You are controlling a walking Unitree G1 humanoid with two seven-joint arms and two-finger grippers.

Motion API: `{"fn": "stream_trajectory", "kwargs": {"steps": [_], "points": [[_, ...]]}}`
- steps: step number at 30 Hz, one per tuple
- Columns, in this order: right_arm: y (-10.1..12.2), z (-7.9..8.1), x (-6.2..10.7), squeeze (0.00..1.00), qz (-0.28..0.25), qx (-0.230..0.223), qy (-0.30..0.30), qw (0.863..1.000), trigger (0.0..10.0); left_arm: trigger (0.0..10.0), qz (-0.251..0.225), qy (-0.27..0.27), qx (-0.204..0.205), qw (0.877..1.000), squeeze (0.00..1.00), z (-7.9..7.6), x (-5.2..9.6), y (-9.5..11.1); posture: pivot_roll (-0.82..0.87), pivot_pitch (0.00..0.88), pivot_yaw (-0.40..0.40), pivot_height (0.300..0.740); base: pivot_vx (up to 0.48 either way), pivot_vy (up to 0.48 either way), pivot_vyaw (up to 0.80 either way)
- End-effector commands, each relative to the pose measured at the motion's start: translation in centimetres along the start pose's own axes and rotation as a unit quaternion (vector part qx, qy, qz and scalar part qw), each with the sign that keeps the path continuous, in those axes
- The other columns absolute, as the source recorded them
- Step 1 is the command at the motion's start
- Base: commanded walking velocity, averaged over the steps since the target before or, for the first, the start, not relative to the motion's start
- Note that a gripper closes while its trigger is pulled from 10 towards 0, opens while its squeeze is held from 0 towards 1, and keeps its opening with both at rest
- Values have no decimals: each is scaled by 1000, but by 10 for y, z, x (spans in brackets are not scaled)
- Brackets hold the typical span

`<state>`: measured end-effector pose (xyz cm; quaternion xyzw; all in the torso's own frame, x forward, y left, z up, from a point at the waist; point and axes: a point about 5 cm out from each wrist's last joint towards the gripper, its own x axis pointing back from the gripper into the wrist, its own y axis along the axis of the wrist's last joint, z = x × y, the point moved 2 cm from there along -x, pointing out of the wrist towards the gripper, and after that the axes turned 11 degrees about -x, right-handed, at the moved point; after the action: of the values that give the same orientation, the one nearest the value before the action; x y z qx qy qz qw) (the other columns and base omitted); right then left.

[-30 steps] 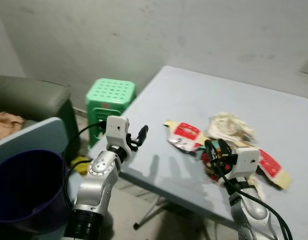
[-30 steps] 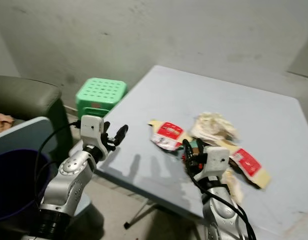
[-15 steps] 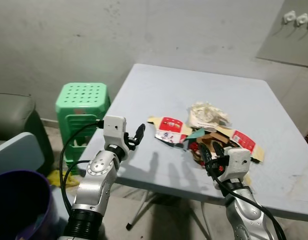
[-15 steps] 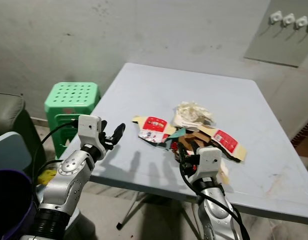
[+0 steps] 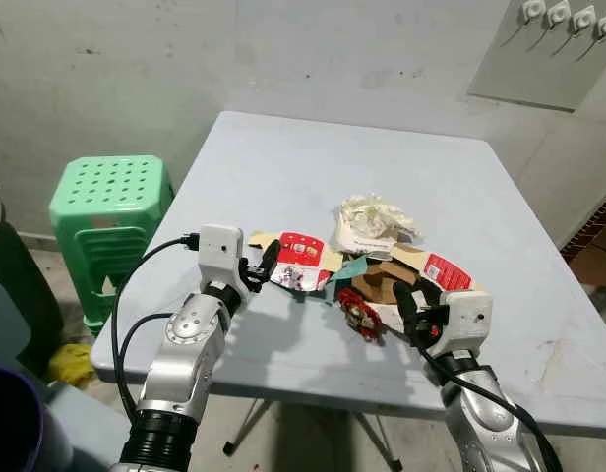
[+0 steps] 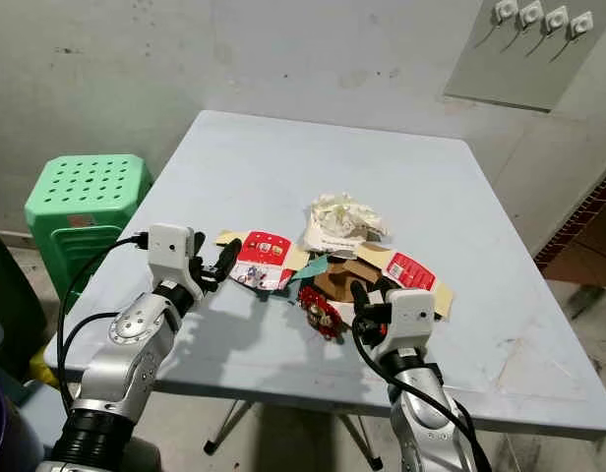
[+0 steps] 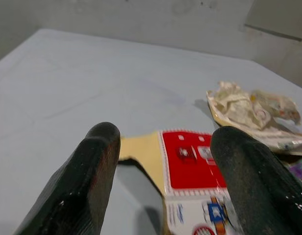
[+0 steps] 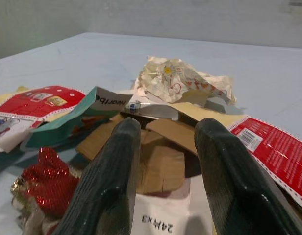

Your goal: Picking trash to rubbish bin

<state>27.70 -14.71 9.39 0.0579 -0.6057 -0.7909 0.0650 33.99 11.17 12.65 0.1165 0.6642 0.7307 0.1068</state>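
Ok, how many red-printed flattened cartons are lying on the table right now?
2. One red carton lies just ahead of the left gripper; the other red carton lies beyond the right gripper, at the pile's right end. The pile could hide more.

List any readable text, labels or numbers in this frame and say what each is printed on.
"24HX3", seen upside down, on the white card between the right gripper's fingers.
"northb", cut off, on the teal-edged packet flap.
Print on the red-and-white carton ahead of the left gripper: too small to read.
Barcode on the red carton flap: unreadable.
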Motion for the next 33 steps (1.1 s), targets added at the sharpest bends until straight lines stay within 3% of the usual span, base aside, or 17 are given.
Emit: {"fn": "stream_trajectory", "kwargs": {"steps": [1, 6, 11, 15, 19, 23, 26, 27, 28, 33], "points": [[0, -6, 2, 0, 4, 6, -10, 1000, 10000, 10000, -7, -9, 0, 1000, 0, -6, -2, 2, -63, 0, -63, 740, 0, -412, -663], [-1, -6, 3, 0, 7, 8, -10, 1000, 10000, 10000, 1, -5, 16, 1000, 0, -9, -2, 1, -61, 0, -65, 740, 0, -82, -648], [-3, -6, 6, 0, 9, 4, -8, 1000, 10000, 10000, -3, 1, -14, 1000, 0, -10, -1, 1, -61, 0, -67, 740, 0, 0, -342], [-4, -6, 6, 0, 17, 3, -7, 1000, 10000, 10000, 3, 5, -15, 1000, 0, -9, -1, 0, -60, 0, -69, 740, 0, 0, 0], [-7, -10, 6, 0, 29, 1, -24, 999, 10000, 10000, 15, 22, -30, 999, 0, -5, 0, -3, -59, 0, -69, 740, 0, 0, 0], [-14, -22, 6, 0, 65, 28, -74, 995, 10000, 10000, 17, 24, -30, 999, 0, -5, 1, -3, -57, 0, -68, 740, 0, 0, 0], [-9, -17, 7, 0, 45, 30, -36, 998, 10000, 10000, 12, 16, -42, 999, 0, -6, 4, -3, -53, 0, -68, 740, 0, 0, 0], [-9, -17, 8, 616, 43, 21, -31, 998, 10000, 10000, 8, 14, -47, 999, 0, -6, 6, -3, -52, 0, -67, 740, 0, 0, 0], [-10, -17, 9, 1000, 48, 14, -34, 998, 10000, 10000, 10, 17, -51, 999, 0, -6, 6, -4, -52, 0, -67, 740, 0, 0, 0], [-9, -17, 9, 1000, 49, -1, -33, 998, 10000, 10000, 11, 21, -48, 999, 0, -1, 9, -5, -47, 0, -66, 740, 0, 0, 0]]}}
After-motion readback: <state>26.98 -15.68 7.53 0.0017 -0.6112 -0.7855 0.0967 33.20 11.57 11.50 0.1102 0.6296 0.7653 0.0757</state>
